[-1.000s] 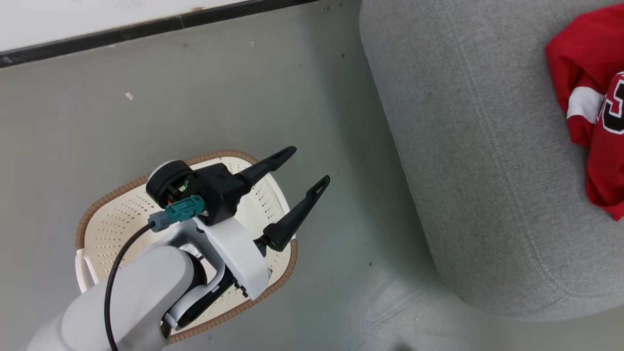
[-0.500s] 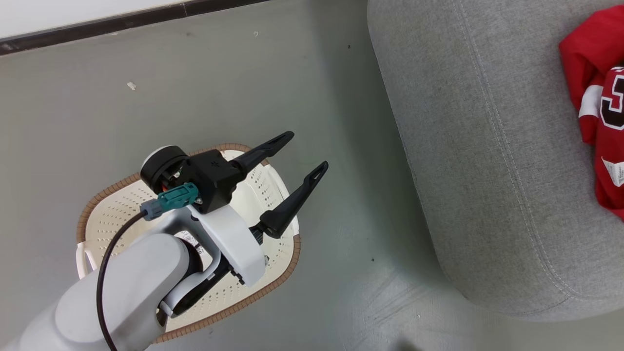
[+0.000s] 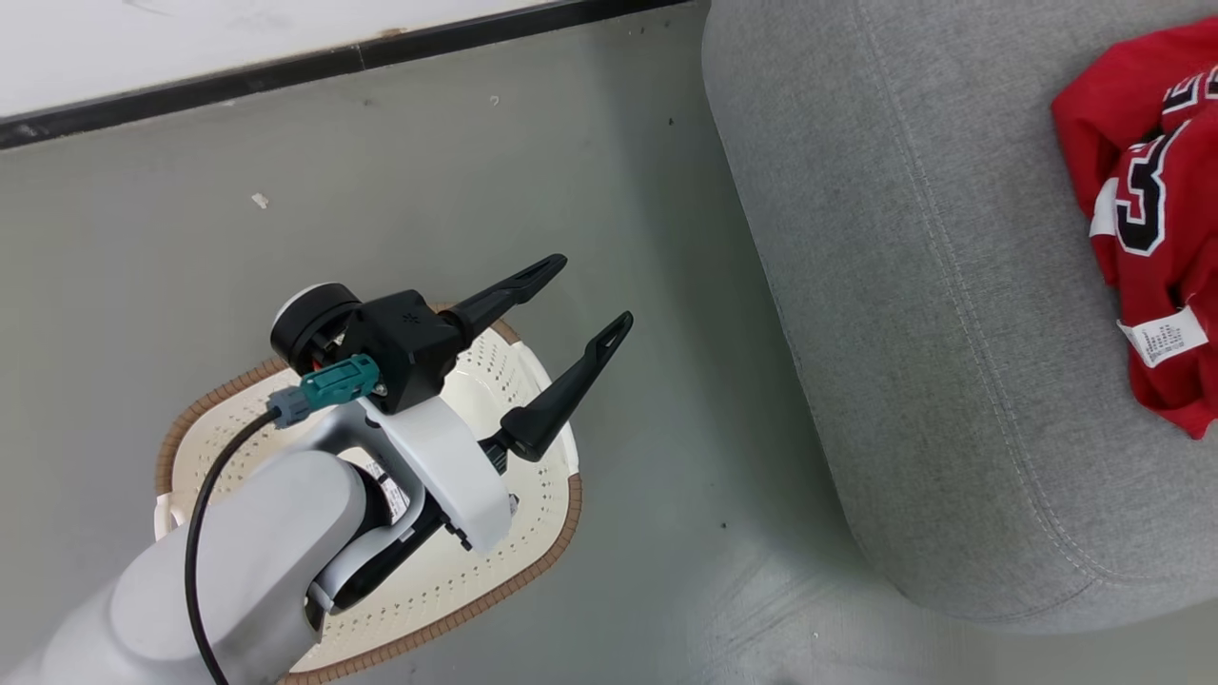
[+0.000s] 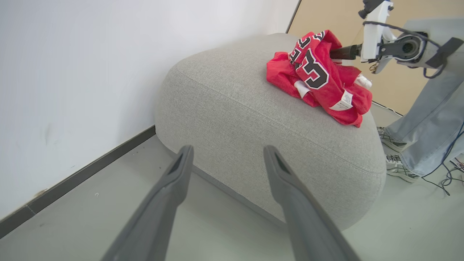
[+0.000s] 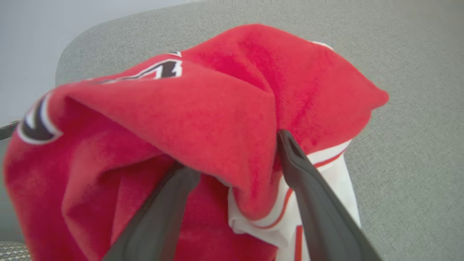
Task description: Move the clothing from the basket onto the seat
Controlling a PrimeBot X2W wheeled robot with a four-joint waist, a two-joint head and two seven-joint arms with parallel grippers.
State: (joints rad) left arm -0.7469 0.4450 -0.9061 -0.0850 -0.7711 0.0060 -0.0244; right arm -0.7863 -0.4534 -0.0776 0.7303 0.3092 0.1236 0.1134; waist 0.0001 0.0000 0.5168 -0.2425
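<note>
l gripper: fingers spread wide, nothing between them; hovers over far rim of basket, forearm hides basket's middle.
r gripper: fingers apart, not clamped; fold of clothing drapes between them & touches both.
clothing: red heap w/ black-white numbers on top of seat, well apart from basket.
around: person's legs just beside seat; cables on floor; dark skirting beyond basket.

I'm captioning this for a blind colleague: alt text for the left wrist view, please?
Red clothing lies heaped on the grey seat. The left gripper, jaws open, points toward it; a person's legs stand at right.
</note>
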